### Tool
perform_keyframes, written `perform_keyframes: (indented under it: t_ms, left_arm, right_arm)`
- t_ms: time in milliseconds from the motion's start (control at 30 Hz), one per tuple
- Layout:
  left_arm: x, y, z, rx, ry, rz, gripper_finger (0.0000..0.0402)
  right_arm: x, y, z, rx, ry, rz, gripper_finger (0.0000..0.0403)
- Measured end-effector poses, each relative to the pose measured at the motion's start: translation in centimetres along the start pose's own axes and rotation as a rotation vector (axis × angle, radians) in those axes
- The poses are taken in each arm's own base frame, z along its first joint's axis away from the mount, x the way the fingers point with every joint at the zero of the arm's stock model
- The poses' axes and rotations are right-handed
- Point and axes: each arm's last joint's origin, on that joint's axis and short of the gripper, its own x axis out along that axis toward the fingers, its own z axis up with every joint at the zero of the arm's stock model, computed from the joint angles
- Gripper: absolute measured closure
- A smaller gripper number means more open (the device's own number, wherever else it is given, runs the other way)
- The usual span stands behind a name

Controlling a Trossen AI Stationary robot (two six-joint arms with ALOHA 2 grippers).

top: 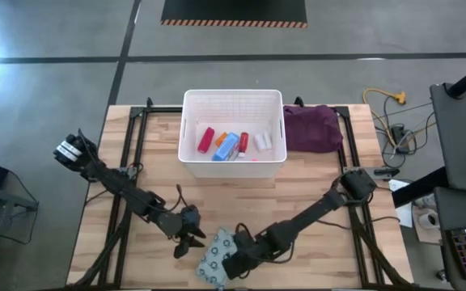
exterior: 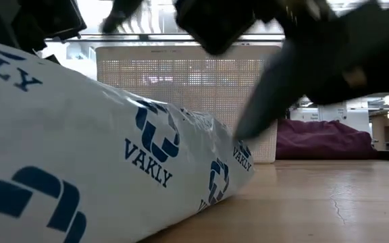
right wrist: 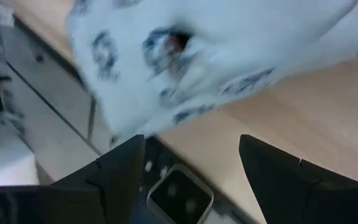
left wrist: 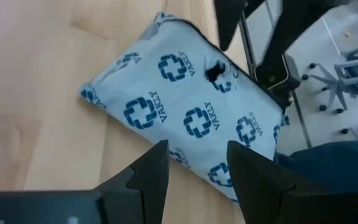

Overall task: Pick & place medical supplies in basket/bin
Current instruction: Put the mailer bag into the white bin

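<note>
Right gripper (top: 235, 260) is down low at the near edge of the worktop, fingers spread wide, right up against the grey patterned pouch (top: 217, 257) but with nothing clamped between them; the pouch lies flat on the wood there, a little left of centre. Just to its left, the left gripper (top: 188, 240) hovers close, fingers also parted, pointing at the pouch's near side. This looks like the approach for a pick, grasp not yet made. Across the table at the far edge sits the white basket (top: 233, 99), already holding a pink block (top: 206, 139), an orange vial (top: 220, 139), the first-aid box (top: 226, 147) and other small items. A purple cloth bundle (top: 311, 128) rests beside the basket's right wall. Next, I'd judge, the right fingers need to straddle a pouch edge, close, lift, and carry it well across to the basket.
</note>
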Motion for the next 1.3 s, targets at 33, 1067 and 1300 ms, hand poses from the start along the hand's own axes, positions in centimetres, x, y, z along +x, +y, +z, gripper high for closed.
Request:
perform_keyframes:
  t_ms: [33,1067,1300]
  left_arm:
    - [0.2,0.0,0.0,-0.001,0.007,-0.002,0.0256]
    - [4.1,1.0,-2.1,-0.049,0.169,0.058,0.0256]
    - [4.2,1.4,-2.0,-0.036,0.119,0.123,0.0256]
  right_arm:
    - [0.6,-0.5,0.0,0.024,-0.009,0.007,0.0147]
    - [-1.3,3.7,5.6,-0.104,-0.294,0.290,0.0143]
    - [-1.2,3.6,6.2,-0.059,-0.306,0.265,0.0150]
